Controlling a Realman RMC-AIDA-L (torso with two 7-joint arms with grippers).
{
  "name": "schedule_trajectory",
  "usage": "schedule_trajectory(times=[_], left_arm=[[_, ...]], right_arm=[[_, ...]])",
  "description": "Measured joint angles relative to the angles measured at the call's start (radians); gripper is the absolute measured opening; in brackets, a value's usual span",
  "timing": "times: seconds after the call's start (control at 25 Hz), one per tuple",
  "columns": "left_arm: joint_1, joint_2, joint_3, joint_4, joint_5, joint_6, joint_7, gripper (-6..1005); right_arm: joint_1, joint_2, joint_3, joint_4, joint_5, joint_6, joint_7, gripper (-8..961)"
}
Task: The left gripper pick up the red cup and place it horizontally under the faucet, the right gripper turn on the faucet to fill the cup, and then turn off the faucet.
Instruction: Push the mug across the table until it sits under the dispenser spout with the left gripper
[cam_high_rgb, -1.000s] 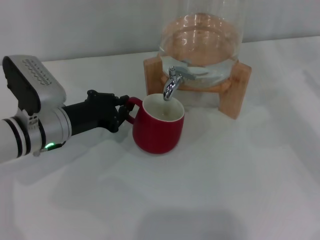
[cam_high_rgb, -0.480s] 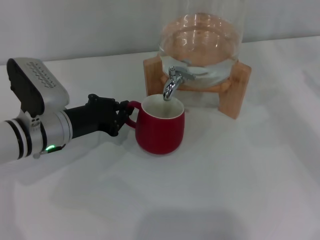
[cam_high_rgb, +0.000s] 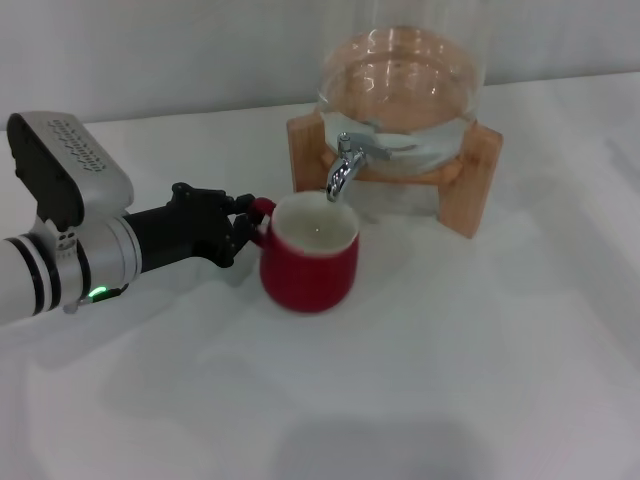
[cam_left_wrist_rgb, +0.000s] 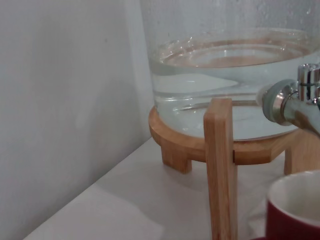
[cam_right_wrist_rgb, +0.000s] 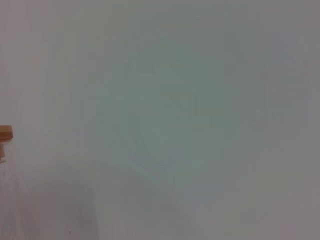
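**Cup held at the tap, white table all round**

In the head view I see the left gripper (cam_high_rgb: 243, 226) at the middle left of the frame, its black fingers (cam_high_rgb: 215, 215) closed round the small loop handle of the red cup (cam_high_rgb: 305, 263). The cup sits upright near the centre, its white inside showing, with its rim just below and slightly left of the spout of the faucet (cam_high_rgb: 345, 165). I cannot tell from here whether its base rests on the table or hangs a little above it.

The faucet juts from the glass dispenser (cam_high_rgb: 400, 85) at the upper centre, which holds clear water and sits in a wooden stand (cam_high_rgb: 472, 180). The table (cam_high_rgb: 450, 380) is plain white and matte, filling the lower frame, with a soft shadow at the bottom centre. Behind it a pale grey wall (cam_high_rgb: 150, 50) runs across the top.

The left wrist view shows the stand's leg in the centre, the chrome tap at the right edge and the cup's rim in the lower right corner, with the wall filling the left side.

The right gripper appears in no view; its wrist camera shows only pale surface and a sliver of wood at the left edge.
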Motion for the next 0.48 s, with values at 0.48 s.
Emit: schedule_trajectory(times=[0.48], left_arm=[[0.0, 0.0, 0.001, 0.0, -0.013, 0.013, 0.004, 169]], right_arm=[[0.002, 0.0, 0.0, -0.002, 0.001, -0.001, -0.001, 631]])
